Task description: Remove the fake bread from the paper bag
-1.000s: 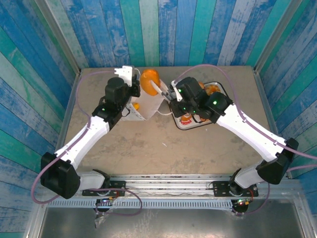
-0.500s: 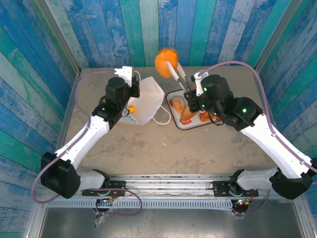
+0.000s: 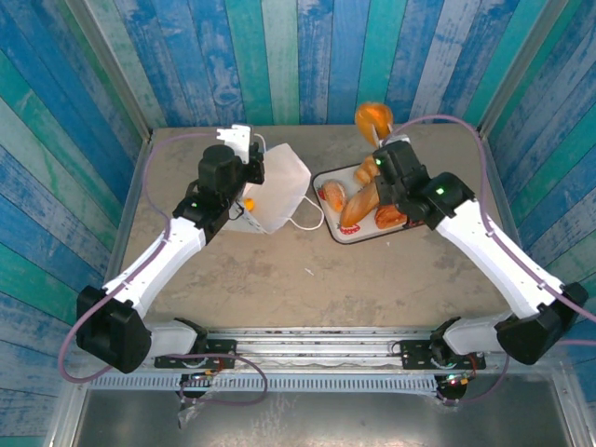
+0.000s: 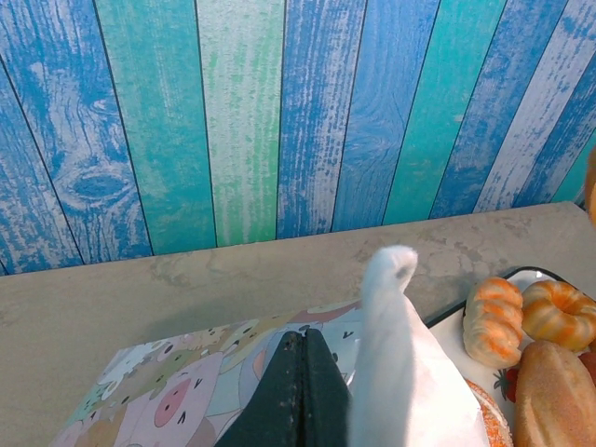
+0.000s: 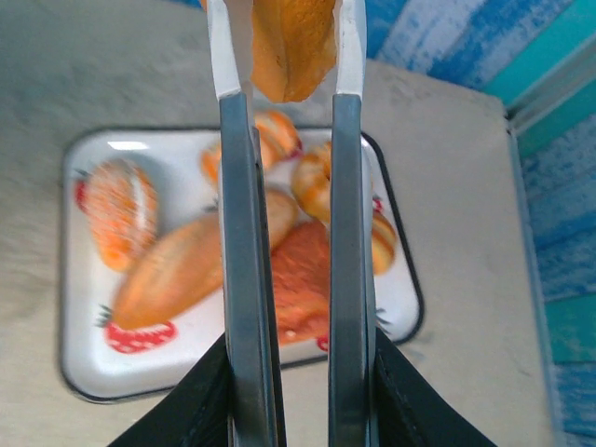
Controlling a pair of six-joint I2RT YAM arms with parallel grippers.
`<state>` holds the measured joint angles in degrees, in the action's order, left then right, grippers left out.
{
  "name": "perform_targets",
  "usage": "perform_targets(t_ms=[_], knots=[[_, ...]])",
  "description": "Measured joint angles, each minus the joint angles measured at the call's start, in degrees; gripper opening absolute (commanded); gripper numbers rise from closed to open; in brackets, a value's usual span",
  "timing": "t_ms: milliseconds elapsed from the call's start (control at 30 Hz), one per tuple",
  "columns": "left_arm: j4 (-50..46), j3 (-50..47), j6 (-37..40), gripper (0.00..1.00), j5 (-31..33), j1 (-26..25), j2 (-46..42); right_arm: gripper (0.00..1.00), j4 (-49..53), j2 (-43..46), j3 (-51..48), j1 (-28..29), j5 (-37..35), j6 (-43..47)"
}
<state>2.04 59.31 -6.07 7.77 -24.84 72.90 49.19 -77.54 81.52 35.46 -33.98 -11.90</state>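
Fake bread lay in three places as I read the feeds, and I took them from my side of the table (image 3: 279, 279) outward. Nearest, the paper bag (image 3: 279, 191) leaned on its side with its mouth toward the left arm. An orange patch (image 3: 250, 199) at that mouth looked to me like one more piece inside, though I could not be sure. The left gripper (image 4: 301, 358) had its jaws pinched flat together on the bag's edge, holding it in place.

Just beside the bag, to the right, sat the strawberry-printed tray (image 5: 186, 358), carrying a long loaf (image 5: 191, 265), a sugared roll (image 5: 116, 219) and several smaller rolls.

Farthest out, the right gripper (image 3: 374, 128) was raised near the plank wall (image 3: 279, 56), jaws clamped on an orange pastry (image 3: 371, 114). In the wrist view that pastry (image 5: 293, 47) hung between the fingers (image 5: 237, 233), its long axis running along them, above the tray's far rim.

My judgement was that the drop turned on this: the tray lay below and slightly nearer than the held piece, with bare space mostly at its near-left corner. The right arm was plainly the nearer one to it.
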Motion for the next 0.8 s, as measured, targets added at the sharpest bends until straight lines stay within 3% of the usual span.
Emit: perform_targets(t_ms=[367,800], knots=[[0.04,0.00,0.00,0.01,-0.42,0.00,0.00,0.08,0.92,-8.92,-2.95,-2.80,-7.39,1.33],[0.09,0.00,-0.02,0.01,-1.11,0.00,0.00,0.10,3.37,-17.31,-3.65,-4.85,-9.77,0.70]])
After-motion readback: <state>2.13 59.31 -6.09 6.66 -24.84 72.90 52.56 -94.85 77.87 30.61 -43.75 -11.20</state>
